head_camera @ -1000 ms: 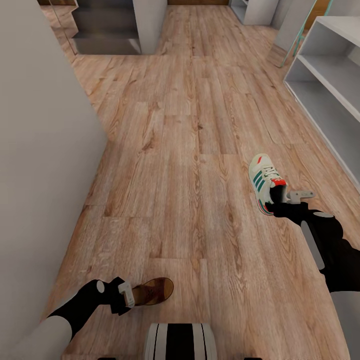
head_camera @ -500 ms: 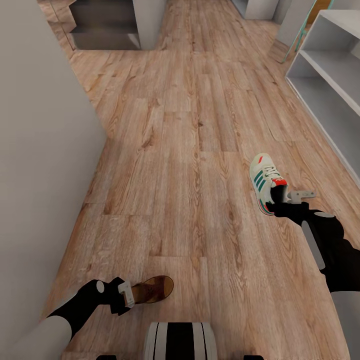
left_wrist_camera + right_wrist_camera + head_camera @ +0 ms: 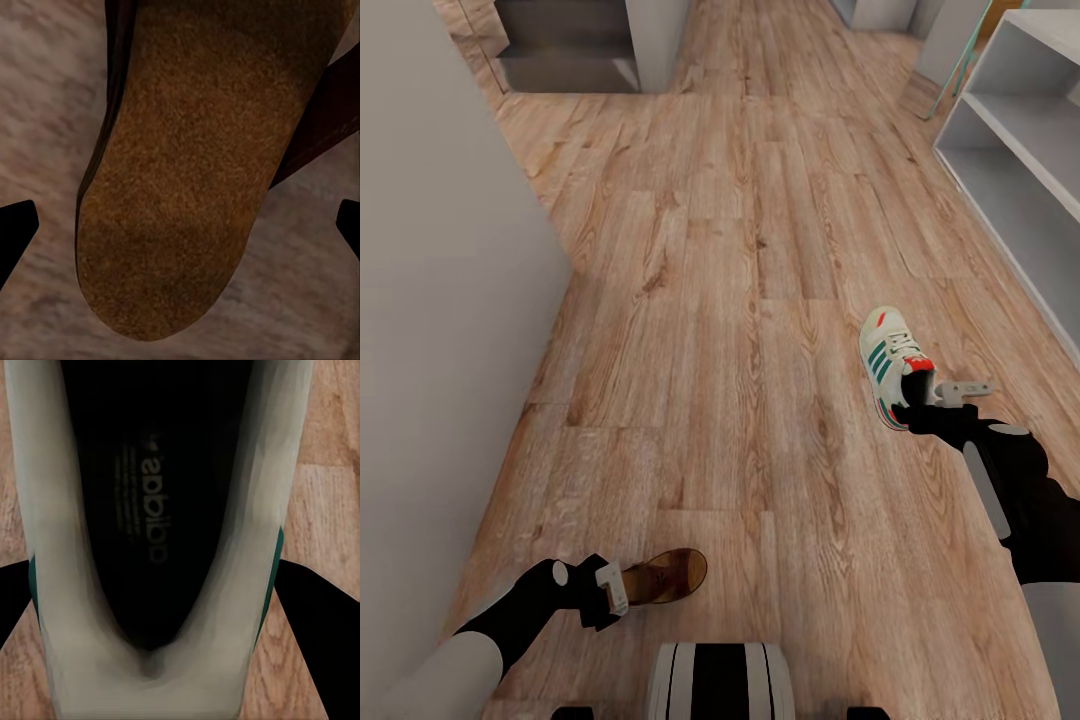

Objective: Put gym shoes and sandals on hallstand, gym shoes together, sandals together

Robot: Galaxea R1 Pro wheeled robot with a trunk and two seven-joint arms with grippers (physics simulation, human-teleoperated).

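Currently, carry step: left gripper (image 3: 618, 588) is open over sandal (image 3: 668, 578), near left; right gripper (image 3: 920, 408) clamps gym shoe (image 3: 892, 364) heel — next, swing toward hallstand (image 3: 1020, 150), far right.

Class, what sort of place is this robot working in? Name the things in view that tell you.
Probably a home corridor or entry hall: long wood-plank floor, a grey open-shelf shoe rack along one side, and footwear, a sneaker and a sandal.

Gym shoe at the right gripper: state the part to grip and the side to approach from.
Grip the gym shoe at its heel collar, coming from behind the heel, as the right gripper does. The open mouth gives a rim to pinch, and the fingers straddle the narrow heel.
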